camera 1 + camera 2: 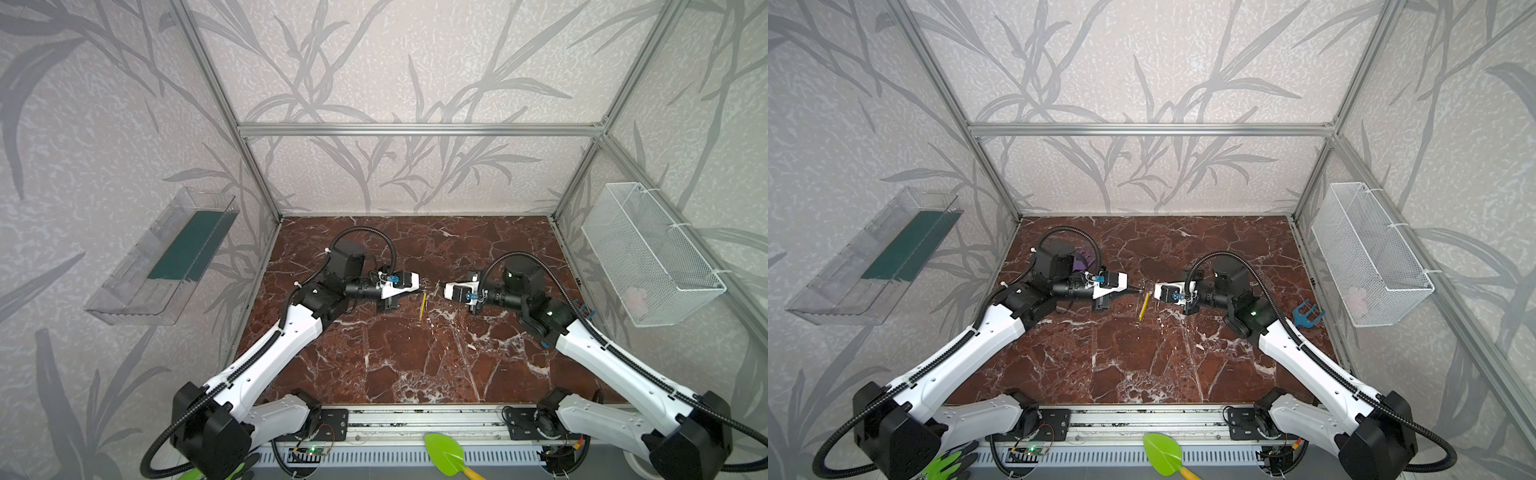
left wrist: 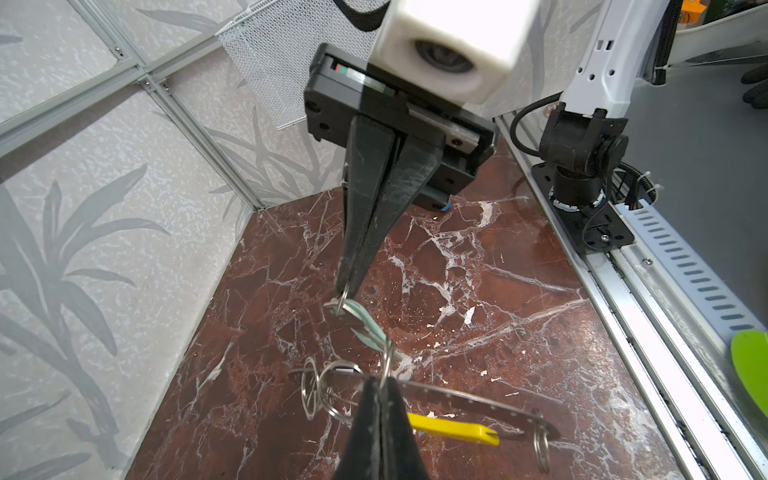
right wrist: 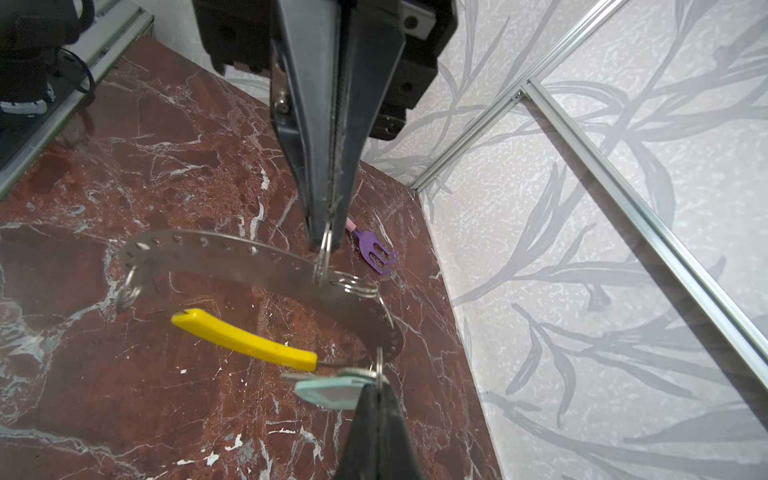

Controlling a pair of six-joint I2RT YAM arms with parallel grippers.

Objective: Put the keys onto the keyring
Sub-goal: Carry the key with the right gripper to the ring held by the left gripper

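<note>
The keyring (image 3: pixel 249 266) is a flat grey hoop with holes along its edge and a yellow sleeve (image 3: pixel 245 340). It hangs above the table between both grippers. My left gripper (image 3: pixel 326 245) is shut on a small split ring (image 3: pixel 323 262) threaded through the hoop. My right gripper (image 3: pixel 378 386) is shut on the small ring of the keys (image 3: pixel 328 392), silvery with a pale teal tag, right at the hoop's end. I cannot tell whether that ring passes through a hole. The left wrist view shows the left gripper (image 2: pixel 380 384), keys (image 2: pixel 361 328) and right gripper (image 2: pixel 347 286).
A purple toy fork (image 3: pixel 372 249) lies behind the left arm and a blue one (image 1: pixel 1306 313) beside the right arm. A white mesh basket (image 1: pixel 648 257) hangs on the right wall, a clear bin (image 1: pixel 162 257) on the left. A green trowel (image 1: pixel 444 451) lies in front.
</note>
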